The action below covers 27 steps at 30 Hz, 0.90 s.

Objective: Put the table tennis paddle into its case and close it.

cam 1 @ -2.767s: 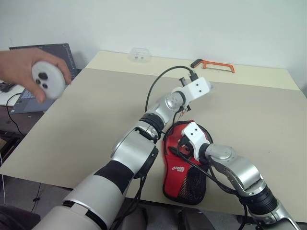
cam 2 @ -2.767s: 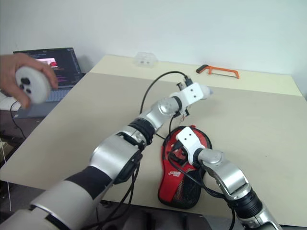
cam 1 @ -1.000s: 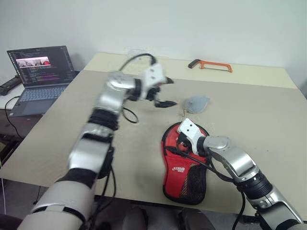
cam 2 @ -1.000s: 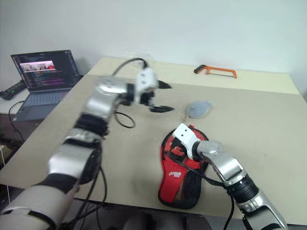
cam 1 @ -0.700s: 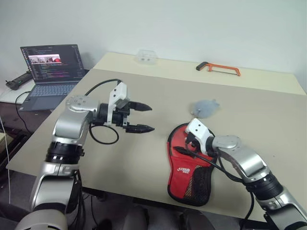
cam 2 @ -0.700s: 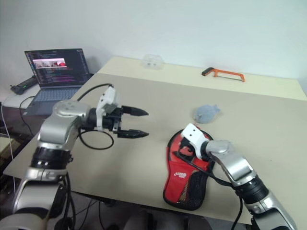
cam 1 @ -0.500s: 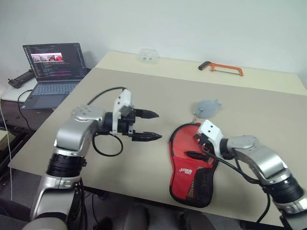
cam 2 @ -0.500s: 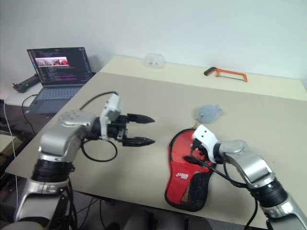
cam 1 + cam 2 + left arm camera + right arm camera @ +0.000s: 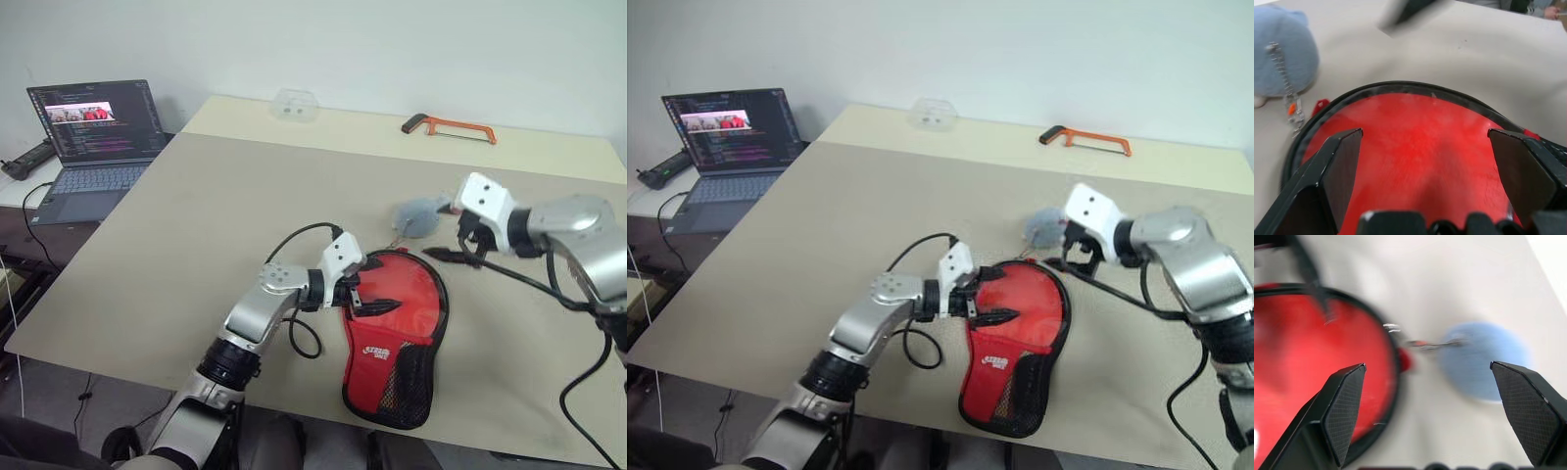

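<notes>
Beige matte table (image 9: 196,215) against a white wall, laptop (image 9: 86,132) far left, orange hacksaw (image 9: 448,128) at the far edge. The soft case (image 9: 392,333) lies near the front edge, red side up with black mesh pocket, white logo and black piping, a fuzzy blue-grey charm (image 9: 416,216) on a chain at its far end; the paddle itself isn't visible, probably inside, and the zip looks mostly closed, though it's hard to tell. Left gripper (image 9: 370,297) spread wide at the case's left rim, holding nothing; right gripper (image 9: 453,247) also wide and empty, above the charm.
</notes>
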{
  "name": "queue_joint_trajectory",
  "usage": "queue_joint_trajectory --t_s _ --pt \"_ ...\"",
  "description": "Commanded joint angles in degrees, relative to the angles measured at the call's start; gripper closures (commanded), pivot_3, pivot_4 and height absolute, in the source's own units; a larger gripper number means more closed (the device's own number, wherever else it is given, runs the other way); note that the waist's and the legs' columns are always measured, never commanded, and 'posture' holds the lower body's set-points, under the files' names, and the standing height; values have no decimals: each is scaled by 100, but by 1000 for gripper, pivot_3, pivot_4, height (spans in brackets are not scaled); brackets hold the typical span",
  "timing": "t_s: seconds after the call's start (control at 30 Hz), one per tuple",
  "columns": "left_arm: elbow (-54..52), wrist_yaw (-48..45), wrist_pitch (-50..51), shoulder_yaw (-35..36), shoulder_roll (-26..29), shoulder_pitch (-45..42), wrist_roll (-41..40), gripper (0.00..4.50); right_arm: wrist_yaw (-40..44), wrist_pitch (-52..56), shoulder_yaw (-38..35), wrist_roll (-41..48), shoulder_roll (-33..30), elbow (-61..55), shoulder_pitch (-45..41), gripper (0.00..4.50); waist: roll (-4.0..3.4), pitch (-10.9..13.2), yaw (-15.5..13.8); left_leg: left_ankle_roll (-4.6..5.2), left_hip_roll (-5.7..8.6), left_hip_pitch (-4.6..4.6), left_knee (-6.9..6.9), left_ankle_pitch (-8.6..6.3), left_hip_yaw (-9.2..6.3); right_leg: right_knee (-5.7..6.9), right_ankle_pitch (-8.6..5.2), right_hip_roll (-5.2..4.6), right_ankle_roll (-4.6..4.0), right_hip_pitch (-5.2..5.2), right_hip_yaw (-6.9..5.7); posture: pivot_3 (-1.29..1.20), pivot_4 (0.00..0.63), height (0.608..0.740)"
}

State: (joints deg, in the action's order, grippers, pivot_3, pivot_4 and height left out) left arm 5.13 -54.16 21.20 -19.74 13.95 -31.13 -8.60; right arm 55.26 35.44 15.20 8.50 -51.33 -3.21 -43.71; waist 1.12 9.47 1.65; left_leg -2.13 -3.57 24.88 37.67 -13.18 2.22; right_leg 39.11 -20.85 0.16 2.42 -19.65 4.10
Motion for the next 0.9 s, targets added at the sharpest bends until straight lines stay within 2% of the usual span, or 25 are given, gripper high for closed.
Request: queue_joint_trajectory --t_s 0.03,0.3,0.43,0.7,0.9 --pt "418 307 -373 -85 -223 -93 234 41 160 -958 298 -609 205 998 -622 0 -6 3 8 0 0 -1 1 0 1 1 0 0 0 0 -1 0 150 740" --pt "968 634 -734 -360 -616 36 637 41 482 -3196 1098 -1889 910 3847 -1932 0 -14 7 -21 -4 -1 -2 7 2 9 2 1 -11 0 3 -10 0 150 740" --pt "1110 741 -694 -382 -829 -39 669 41 304 -4130 1441 -2593 1179 5076 -2506 0 -18 7 -33 -5 0 -4 13 4 10 3 1 -18 1 10 -13 0 150 740" --pt "1357 770 -376 -488 -1020 -156 786 41 233 -4971 1564 -3216 1677 6571 -3080 0 -24 4 -28 -24 0 -12 14 15 11 9 1 -20 1 18 -17 0 150 740" --pt "1380 837 -183 -519 -1048 -178 868 41 74 -5212 1649 -3634 1926 7193 -3227 0 -32 -1 -29 -25 0 -31 15 15 9 10 1 -20 1 40 -20 0 150 740"
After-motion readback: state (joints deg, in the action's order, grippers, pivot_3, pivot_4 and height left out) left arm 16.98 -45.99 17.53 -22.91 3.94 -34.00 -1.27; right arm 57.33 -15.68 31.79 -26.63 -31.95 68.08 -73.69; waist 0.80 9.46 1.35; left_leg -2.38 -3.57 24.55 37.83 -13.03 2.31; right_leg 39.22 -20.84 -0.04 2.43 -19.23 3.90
